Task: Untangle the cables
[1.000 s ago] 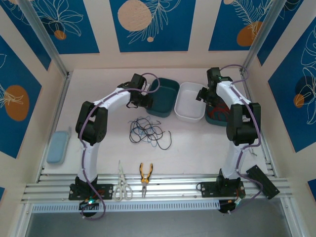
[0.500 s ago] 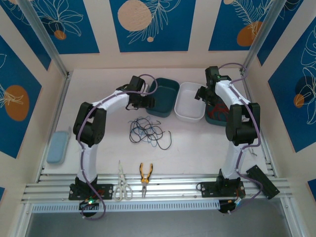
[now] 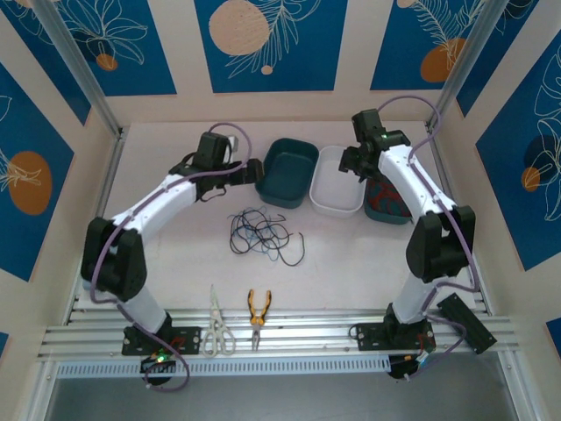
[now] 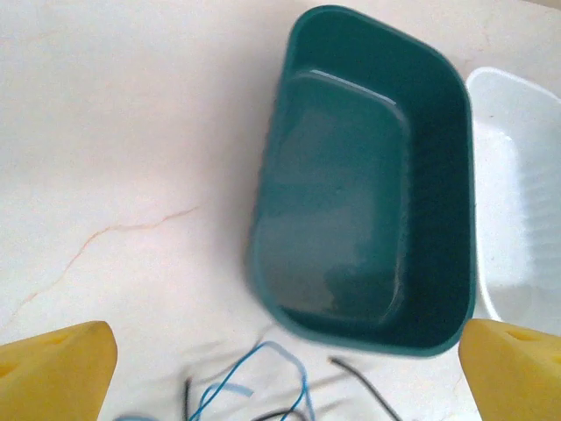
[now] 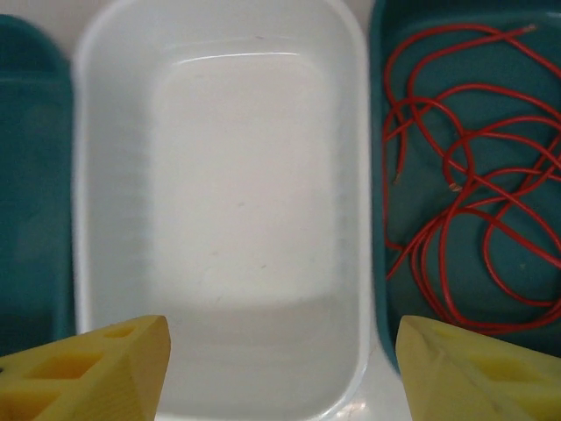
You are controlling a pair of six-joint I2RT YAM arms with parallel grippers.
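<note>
The teal tub (image 4: 351, 193) is showing smooth plastic with a soft sheen, and the white tub (image 5: 237, 193) is gleaming glossier. The table (image 4: 114, 132) is looking like smooth, faintly veined stone. The red cables (image 5: 456, 187) are wearing slick insulation. The yellow fingers (image 5: 96, 368) are looking matt and grainy. The rails (image 3: 280, 331) are shining as ribbed metal.

Teal bin (image 4: 364, 184), white bin (image 4: 519, 202) beside it, blue and black cables (image 4: 263, 347) below, yellow fingers (image 4: 53, 373) wide apart
</note>
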